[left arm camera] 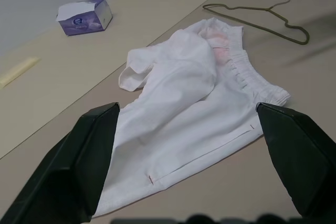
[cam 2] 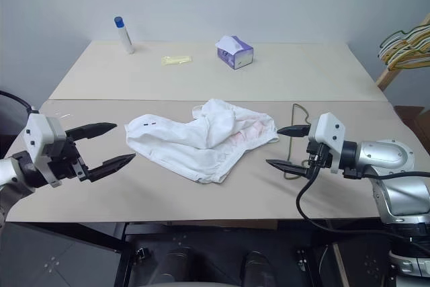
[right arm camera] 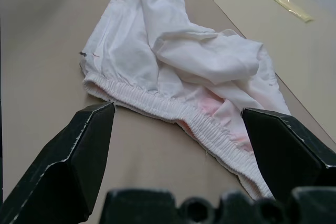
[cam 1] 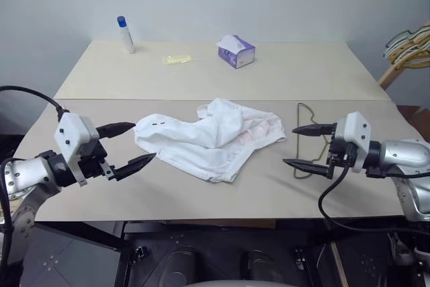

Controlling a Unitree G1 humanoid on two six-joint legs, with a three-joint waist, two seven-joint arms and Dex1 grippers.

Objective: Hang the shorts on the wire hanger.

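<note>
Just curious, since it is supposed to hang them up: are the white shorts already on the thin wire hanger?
No, the shorts lie crumpled on the table, and the wire hanger lies flat beside them.

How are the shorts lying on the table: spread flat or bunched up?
Bunched up. The shorts lie crumpled on the table, one part folded over the middle, the gathered waistband curving unevenly.
</note>
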